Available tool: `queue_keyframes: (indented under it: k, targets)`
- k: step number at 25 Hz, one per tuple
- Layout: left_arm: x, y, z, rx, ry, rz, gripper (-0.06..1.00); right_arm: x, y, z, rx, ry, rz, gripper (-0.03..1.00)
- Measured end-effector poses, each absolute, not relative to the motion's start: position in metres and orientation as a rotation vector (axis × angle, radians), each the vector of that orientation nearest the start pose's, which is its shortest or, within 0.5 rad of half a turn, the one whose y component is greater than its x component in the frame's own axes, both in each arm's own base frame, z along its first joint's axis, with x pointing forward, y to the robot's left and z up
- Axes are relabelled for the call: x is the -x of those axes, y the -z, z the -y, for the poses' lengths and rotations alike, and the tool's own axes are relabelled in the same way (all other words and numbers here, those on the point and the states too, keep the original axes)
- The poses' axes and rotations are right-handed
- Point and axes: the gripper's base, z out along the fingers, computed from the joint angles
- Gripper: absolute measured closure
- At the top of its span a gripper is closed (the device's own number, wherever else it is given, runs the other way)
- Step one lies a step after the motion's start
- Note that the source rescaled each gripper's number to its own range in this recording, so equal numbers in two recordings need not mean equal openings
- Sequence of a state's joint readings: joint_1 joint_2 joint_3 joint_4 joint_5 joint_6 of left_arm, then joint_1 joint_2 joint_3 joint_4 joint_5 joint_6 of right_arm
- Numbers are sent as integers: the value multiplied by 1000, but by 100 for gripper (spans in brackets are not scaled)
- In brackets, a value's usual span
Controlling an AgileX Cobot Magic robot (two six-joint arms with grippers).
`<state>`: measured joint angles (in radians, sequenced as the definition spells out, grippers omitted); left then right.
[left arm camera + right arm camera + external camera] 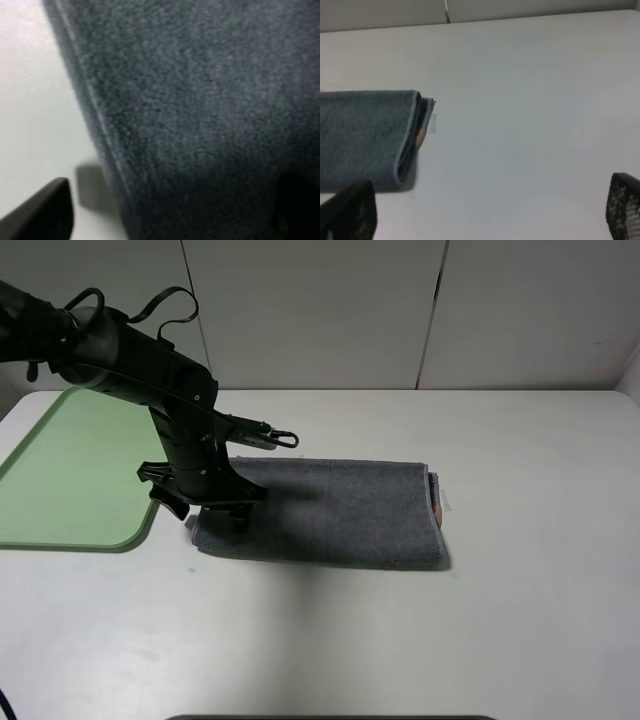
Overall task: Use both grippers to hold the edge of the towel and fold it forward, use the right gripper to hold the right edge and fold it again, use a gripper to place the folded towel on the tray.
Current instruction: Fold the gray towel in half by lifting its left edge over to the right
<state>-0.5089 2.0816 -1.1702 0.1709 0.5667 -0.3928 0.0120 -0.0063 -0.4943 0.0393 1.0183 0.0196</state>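
Left arm (pixel 130 365) is showing glossy black, bulky jointed housings; thin black cables (pixel 170 302) are looping above it. Right gripper (pixel 487 212) fingertips (pixel 623 206) are showing black, finely dotted faces.

dark grey towel (pixel 340 512) (orange edge), pale green tray (pixel 60 470), white table (pixel 520 620)

- Towel (pixel 330 512) lies folded on the table (pixel 520 440), about mid-table, long side running left to right.
- Tray (pixel 70 470) sits on the table at the far left, near the towel's left end, with a gap between them.
- Left gripper (pixel 222 515) is down over the towel's left end, tray-side.
- Towel's stacked edges face right.
- Wall panels (pixel 320 310) stand behind the table.
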Motion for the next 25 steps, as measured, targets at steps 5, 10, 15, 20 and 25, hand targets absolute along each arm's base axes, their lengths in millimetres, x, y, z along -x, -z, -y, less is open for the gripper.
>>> queue_keyframes:
  k: [5,10,15,20,25]
  targets:
    - [-332,-92,178,-346,10,-2903,32,4,-279,-3,-7,-67,-2001,-3]
    - [-334,-91,181,-339,37,-2878,52,4,-279,-3,-7,-67,-2001,-3]
    - [-337,-92,183,-339,54,-2854,81,4,-279,-3,-7,-67,-2001,-3]
    - [-337,-92,183,-339,54,-2852,87,4,-279,-3,-7,-67,-2001,-3]
    - [-336,-92,182,-344,42,-2861,87,4,-279,-3,-7,-67,-2001,-3]
